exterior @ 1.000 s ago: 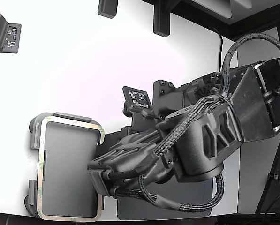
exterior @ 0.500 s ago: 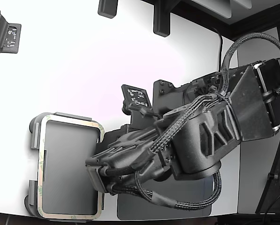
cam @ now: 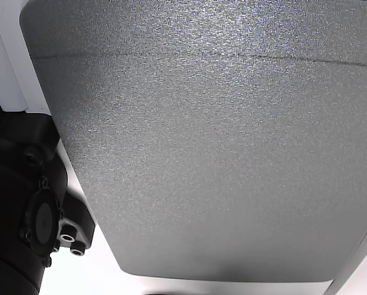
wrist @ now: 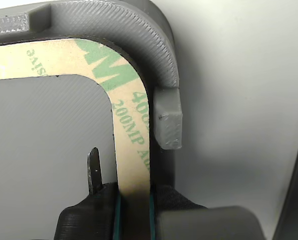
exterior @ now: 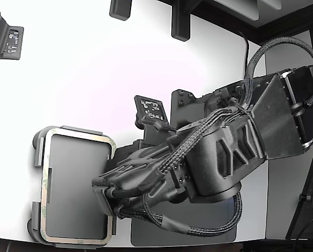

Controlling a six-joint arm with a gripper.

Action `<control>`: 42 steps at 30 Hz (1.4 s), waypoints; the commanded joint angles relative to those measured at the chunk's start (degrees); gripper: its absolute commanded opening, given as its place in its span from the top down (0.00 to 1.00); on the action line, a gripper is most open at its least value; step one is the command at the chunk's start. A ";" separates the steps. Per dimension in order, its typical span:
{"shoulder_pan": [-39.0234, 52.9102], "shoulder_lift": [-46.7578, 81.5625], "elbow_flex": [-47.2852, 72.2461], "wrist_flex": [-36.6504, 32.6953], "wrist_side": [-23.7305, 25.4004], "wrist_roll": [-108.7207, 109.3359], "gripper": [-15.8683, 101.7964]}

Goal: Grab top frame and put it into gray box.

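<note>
Gripper (wrist: 134, 205) closed on the frame (wrist: 134, 135) border, one finger each side. Frame lies inside the gray tray (wrist: 139, 30), beside a raised tab (wrist: 167, 120).

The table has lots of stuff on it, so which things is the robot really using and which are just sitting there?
Part of the job:
top frame
gray box
gripper, its fingers either side of the frame's edge

Just lying about:
dark gray mat
black block
</note>
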 commanded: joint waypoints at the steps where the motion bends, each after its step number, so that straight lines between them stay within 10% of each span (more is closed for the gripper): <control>1: -0.79 1.14 -1.58 0.70 0.00 0.26 0.97; 24: -0.79 -0.70 -2.55 0.62 -0.44 0.35 0.96; 26: -0.97 -0.88 -2.72 0.53 -1.14 -1.14 0.68; 27: -1.05 -1.05 -2.72 0.53 -1.85 -1.49 0.23; 28: -1.14 -1.05 -2.72 0.53 -1.93 -1.41 0.05; 42: -1.14 0.97 -9.32 -0.09 4.92 -5.19 0.02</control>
